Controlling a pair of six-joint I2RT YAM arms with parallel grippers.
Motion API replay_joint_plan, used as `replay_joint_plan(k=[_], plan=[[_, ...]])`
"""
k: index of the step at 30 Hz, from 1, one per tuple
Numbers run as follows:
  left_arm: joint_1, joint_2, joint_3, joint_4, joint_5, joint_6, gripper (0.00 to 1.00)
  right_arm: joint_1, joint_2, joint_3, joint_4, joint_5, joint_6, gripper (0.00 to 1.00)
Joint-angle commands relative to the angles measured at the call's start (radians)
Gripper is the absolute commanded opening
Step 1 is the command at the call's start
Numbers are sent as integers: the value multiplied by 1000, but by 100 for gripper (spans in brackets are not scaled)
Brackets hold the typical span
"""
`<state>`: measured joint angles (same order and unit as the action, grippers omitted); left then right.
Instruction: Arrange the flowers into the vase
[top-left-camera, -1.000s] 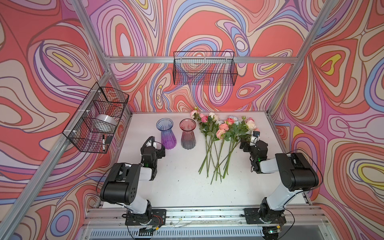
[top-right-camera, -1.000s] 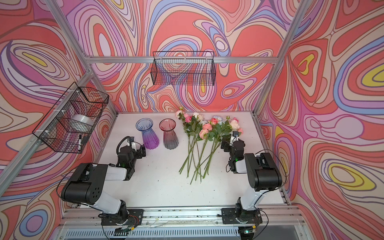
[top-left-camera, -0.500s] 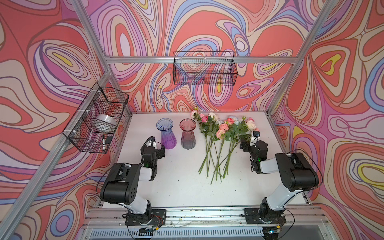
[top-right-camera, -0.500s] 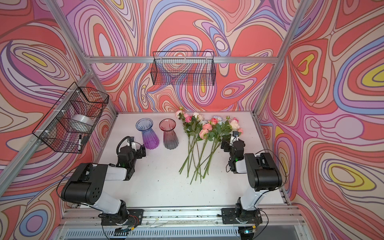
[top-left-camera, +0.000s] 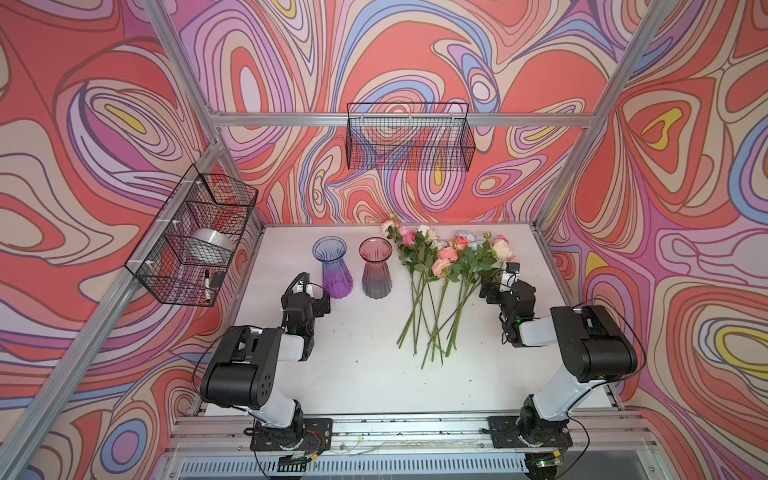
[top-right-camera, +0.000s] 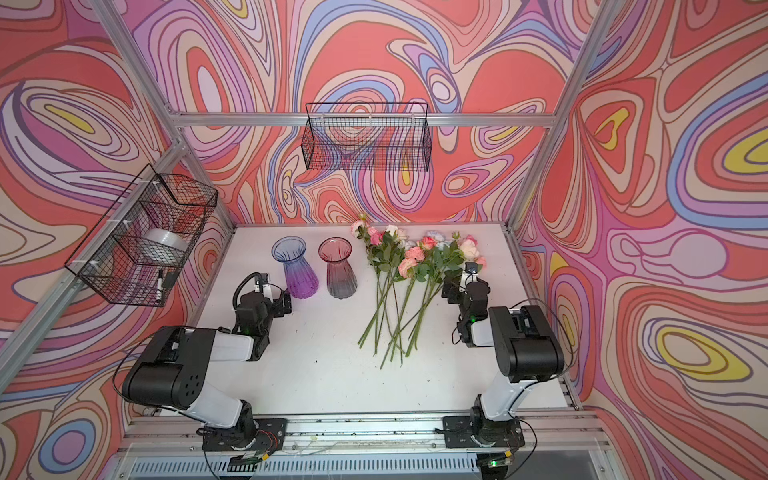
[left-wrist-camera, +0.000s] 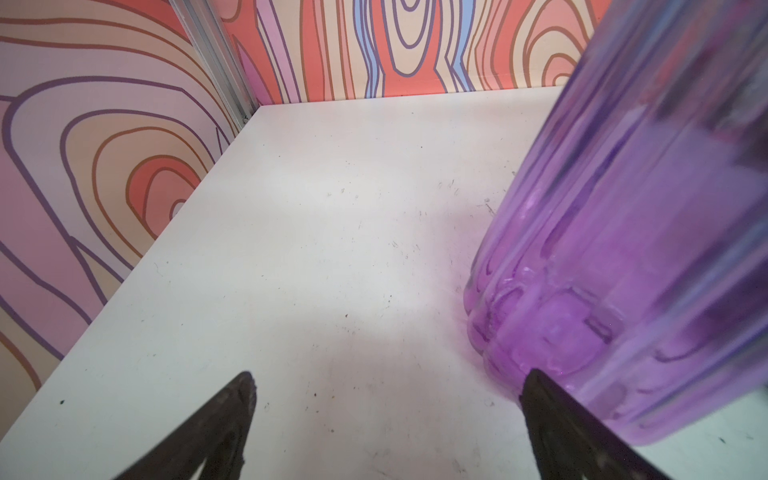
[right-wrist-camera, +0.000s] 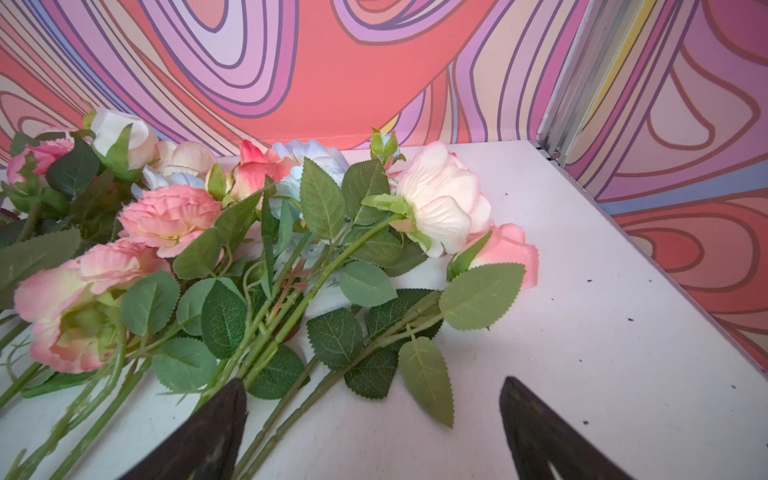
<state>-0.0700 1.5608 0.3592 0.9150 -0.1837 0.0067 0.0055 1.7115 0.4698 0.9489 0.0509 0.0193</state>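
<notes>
Several long-stemmed flowers (top-left-camera: 441, 266) (top-right-camera: 409, 266) lie in a loose pile on the white table (top-left-camera: 365, 374), heads toward the back wall. They are pink, coral, white and pale blue (right-wrist-camera: 166, 220). Left of them stand two upright glass vases, both empty: a blue-to-purple vase (top-left-camera: 332, 268) (top-right-camera: 293, 268) (left-wrist-camera: 623, 249) and a red-to-grey vase (top-left-camera: 376, 268) (top-right-camera: 338, 268). My left gripper (top-left-camera: 322, 301) (left-wrist-camera: 390, 380) is open, low beside the purple vase's base, with one finger touching or nearly touching the glass. My right gripper (top-left-camera: 489, 289) (right-wrist-camera: 372, 386) is open at the pile's right edge, nothing between its jaws.
A wire basket (top-left-camera: 195, 237) on the left wall holds a tape roll and a marker. Another wire basket (top-left-camera: 409, 137) hangs on the back wall. Aluminium frame posts (top-left-camera: 557, 199) stand at the back corners of the table.
</notes>
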Motion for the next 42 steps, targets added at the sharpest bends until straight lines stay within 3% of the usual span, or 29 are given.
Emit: replay_joint_plan(k=[1,15,17,21,24,27,30,32,34,36,37,38,39,40,42], plan=[[7,-14,8,3,4,-2,100,-6,0,4,-3,-8,1,98],[7,-15,8,3,0,-6,100,-7,-1,2,0,-4,1,98],[7,-22,2,13,-64,-22,100,-6,-11,-5,9,21,3,98],[-3,-130,-48,21,-74,-12,100,-6,-117,78,-218,97,31,99],[-8,-335,-35,-210,-122,-39,100,-6,-193,204,-491,114,31,98],[-9,-549,15,-482,-101,-62,100,-2,-247,352,-770,160,70,99],[-8,-755,70,-707,-52,-93,100,-1,-283,510,-1051,206,243,99],[-8,-860,107,-810,-58,-132,100,-1,-291,622,-1219,152,321,98],[-9,-945,178,-928,-121,-223,100,-1,-297,673,-1290,95,437,99],[-7,-993,268,-1123,-267,-473,100,-4,-296,702,-1375,93,594,98],[-7,-1005,326,-1285,-348,-667,100,-8,-298,704,-1366,23,588,92],[-7,-1016,365,-1411,-388,-784,100,-7,-302,704,-1342,-46,581,75],[-7,-1033,394,-1479,-379,-807,100,-6,-301,707,-1323,-123,596,57],[-7,-1054,403,-1480,-321,-731,100,-4,-293,724,-1323,-190,621,46],[-7,-1105,385,-1417,-214,-606,100,30,-251,800,-1392,-240,647,36]])
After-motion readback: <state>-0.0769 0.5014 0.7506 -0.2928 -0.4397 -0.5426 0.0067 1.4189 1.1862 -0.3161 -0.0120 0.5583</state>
